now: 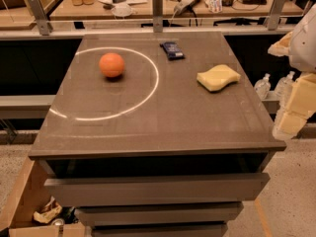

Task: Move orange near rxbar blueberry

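The orange (112,64) is a round orange fruit on the left part of the grey table top (163,122), inside a bright ring of light. The rxbar blueberry (172,50) is a small dark blue bar lying near the table's far edge, to the right of the orange and apart from it. My gripper (292,116) hangs at the right edge of the view, beside the table's right side and off its top, far from both things and holding nothing that I can see.
A pale yellow wavy-edged sponge (218,77) lies on the right part of the table. The table has drawers (158,189) in front. A railing and a cluttered bench (163,1) stand behind. Plastic bottles (263,86) stand at the right; a box (29,206) with rubbish sits at lower left.
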`<act>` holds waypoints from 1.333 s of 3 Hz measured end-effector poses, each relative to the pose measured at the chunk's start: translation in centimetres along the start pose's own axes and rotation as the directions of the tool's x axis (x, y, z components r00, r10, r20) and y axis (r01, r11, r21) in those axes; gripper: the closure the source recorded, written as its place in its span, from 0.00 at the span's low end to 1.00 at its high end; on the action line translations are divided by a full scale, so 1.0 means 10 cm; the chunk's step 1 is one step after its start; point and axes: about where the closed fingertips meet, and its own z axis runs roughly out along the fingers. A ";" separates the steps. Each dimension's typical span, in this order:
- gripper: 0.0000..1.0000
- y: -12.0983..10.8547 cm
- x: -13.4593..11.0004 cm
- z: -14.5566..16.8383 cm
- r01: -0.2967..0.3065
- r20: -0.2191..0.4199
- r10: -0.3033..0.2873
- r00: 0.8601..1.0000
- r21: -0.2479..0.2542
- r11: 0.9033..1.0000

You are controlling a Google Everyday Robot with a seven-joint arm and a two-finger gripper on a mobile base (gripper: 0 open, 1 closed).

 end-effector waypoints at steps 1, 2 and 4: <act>0.00 0.00 0.00 0.00 0.000 0.005 0.000 1.000 -0.001 1.000; 0.00 0.03 -0.11 0.05 -0.003 0.133 0.005 0.991 -0.019 1.000; 0.00 -0.04 -0.62 0.55 0.073 0.600 -0.063 0.798 0.008 0.997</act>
